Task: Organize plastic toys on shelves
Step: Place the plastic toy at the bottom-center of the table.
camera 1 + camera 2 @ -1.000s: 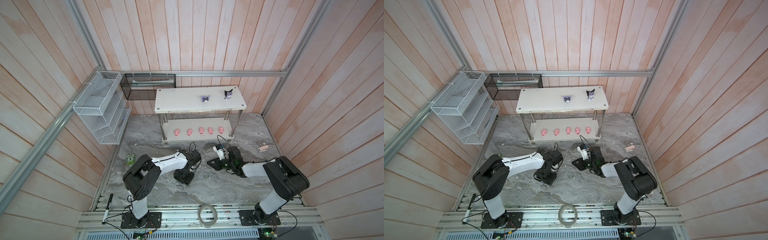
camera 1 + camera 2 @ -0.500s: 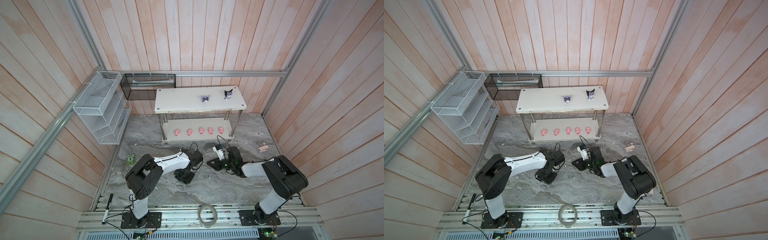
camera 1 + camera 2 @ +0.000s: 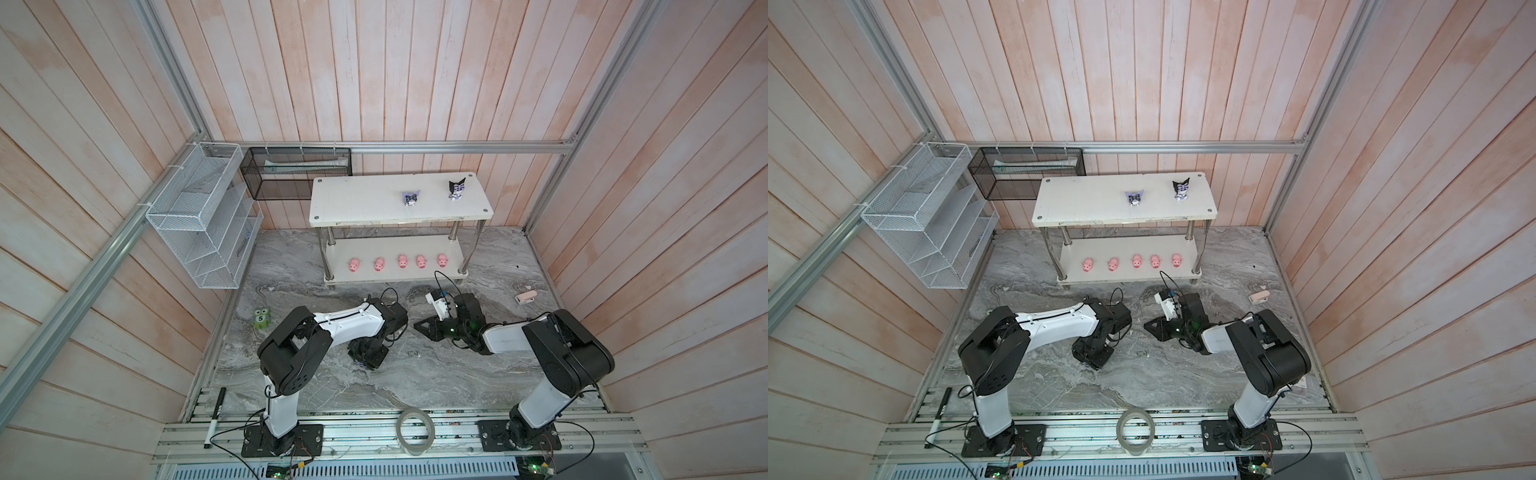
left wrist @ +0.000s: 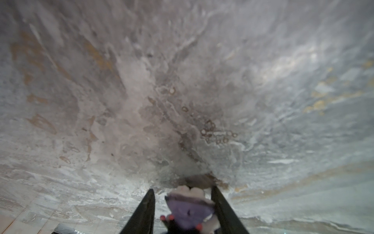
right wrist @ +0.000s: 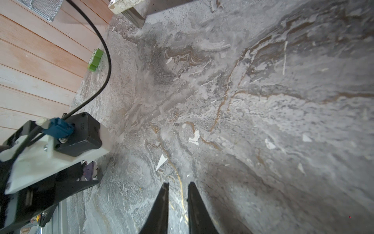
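In both top views the left arm [image 3: 349,324] folds low at lower centre, wrist bent so the left gripper [image 4: 182,190] points straight down, jaws apart. The right arm [image 3: 505,336] stretches leftward from lower right. The right gripper [image 5: 177,183] lies low and near level, jaws barely parted.

**Toys Laid Out Across Two Tiers and the Counter**

The shelves [image 3: 471,249] are set at the back of the counter [image 3: 415,374]. On the upper board [image 3: 357,199] one figurine [image 3: 410,198] is placed, with another figurine [image 3: 456,189] to its right. Five pig figures [image 3: 402,262] are lined up in a row on the lower board [image 3: 453,253]. In front of the shelves, a third figurine [image 4: 189,210] is found between the fingers [image 4: 145,210] of the left gripper [image 4: 183,189]. A mesh basket [image 3: 295,174] is hung behind and left of the shelves, and a wire rack [image 3: 199,220] on the left wall.
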Controlling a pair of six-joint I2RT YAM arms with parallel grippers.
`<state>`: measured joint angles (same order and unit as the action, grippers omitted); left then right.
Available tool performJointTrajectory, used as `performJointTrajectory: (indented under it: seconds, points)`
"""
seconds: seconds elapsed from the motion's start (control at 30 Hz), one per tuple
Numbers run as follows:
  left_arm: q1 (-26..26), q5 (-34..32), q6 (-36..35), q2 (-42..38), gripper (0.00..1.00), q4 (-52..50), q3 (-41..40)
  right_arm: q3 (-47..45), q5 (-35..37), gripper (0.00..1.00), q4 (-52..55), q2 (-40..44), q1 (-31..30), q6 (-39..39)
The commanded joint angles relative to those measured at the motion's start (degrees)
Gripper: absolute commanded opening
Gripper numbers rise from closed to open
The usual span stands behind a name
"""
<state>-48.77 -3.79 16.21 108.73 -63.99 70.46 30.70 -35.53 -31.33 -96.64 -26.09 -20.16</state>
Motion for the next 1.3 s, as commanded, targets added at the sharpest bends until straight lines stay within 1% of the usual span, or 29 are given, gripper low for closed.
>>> performJointTrajectory:
  seconds: [0.0, 0.07, 0.33, 0.57, 1.0, 1.27]
  points:
    - [-0.3, -1.0, 0.0, 2.3, 0.48, -0.3, 0.6, -0.5, -1.1, 0.19, -0.8, -0.8, 0.2, -0.4]
    - [-0.4, -0.8, 0.0, 2.3, 0.51, 0.0, 0.6, -0.5, -1.1, 0.19, -0.9, -1.0, 0.3, -0.4]
    - [-0.4, -0.8, 0.0, 2.2, 0.54, -0.3, 0.8, -0.4, -1.3, 0.19, -1.1, -1.6, 0.3, -0.4]
    - [-0.7, 0.7, 0.0, 2.2, 0.55, 0.4, 1.3, -0.5, -1.6, 0.19, -1.3, -1.9, 0.4, -0.6]
    - [-1.6, 1.9, 0.9, 3.0, 0.61, 1.7, 3.2, -0.6, -1.5, 0.19, -1.3, -1.9, 0.6, -0.5]
    - [-1.6, 0.5, 1.6, 1.8, 0.63, 1.4, 4.2, -0.5, -1.9, 0.19, -1.5, -2.1, 0.6, -0.6]
